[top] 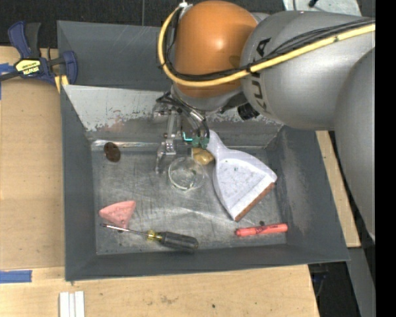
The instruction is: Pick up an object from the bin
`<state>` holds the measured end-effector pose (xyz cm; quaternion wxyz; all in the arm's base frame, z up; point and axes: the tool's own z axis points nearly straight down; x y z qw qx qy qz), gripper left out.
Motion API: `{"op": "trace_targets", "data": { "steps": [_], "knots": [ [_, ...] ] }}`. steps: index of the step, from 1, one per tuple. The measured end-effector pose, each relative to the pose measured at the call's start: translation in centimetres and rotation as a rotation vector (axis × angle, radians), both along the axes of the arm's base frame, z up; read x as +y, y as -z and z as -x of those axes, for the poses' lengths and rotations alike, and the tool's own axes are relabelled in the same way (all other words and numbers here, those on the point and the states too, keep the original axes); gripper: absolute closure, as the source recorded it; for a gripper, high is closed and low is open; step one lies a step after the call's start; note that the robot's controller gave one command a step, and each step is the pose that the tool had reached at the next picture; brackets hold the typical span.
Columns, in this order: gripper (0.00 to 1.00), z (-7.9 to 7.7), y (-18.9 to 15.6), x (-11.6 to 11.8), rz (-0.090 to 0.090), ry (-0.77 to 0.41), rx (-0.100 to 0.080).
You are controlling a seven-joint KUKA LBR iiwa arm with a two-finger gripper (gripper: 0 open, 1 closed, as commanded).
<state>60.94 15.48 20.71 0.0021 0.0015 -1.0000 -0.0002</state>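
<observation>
The gripper (179, 152) hangs low in the bin (79, 197), right at the far rim of a clear cup (186, 175) that stands about mid-bin. Its fingers (164, 156) look spread apart with nothing held between them. One thin finger comes down just off the cup's far-left edge, and the other seems to sit up by the cup's far-right side.

The cup therefore lies just on the near side of the fingers and slightly below them. Being round, it has no long axis to line up with, so what counts is whether the fingers straddle its wall or drop on either side of it. From this angle I cannot say if the nearer finger touches the glass or stands a little clear.

Close things crowd the right:
- A small tan lump (201, 156) sits just beyond the cup's right rim, close under the wrist.
- A white scoop (241, 180) with a brown edge lies just right of the cup, its narrow end pointing up toward the lump.

Well away from the cup:
- A brown disc (112, 152) to its far left.
- A pink wedge (117, 211) to its near left.
- A screwdriver (165, 238) along the near side.
- A red pen (261, 230) to its near right.

The cup's see-through wall makes its outline faint. The orange cover (211, 38) on the wrist hides part of the bin's back wall beyond the cup.
</observation>
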Motion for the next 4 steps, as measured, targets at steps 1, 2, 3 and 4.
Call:
{"op": "trace_targets", "data": {
  "steps": [1,2,3,4],
  "knots": [
    [0.0,-0.2,-0.4,-0.1,-0.001,0.002,-0.008],
    [0.0,2.0,3.9,1.3,-0.001,-0.035,-0.015],
    [0.0,2.9,6.5,3.9,0.001,-0.182,0.0],
    [0.0,7.3,7.2,6.2,-0.001,-0.287,-0.01]
  ]
}}
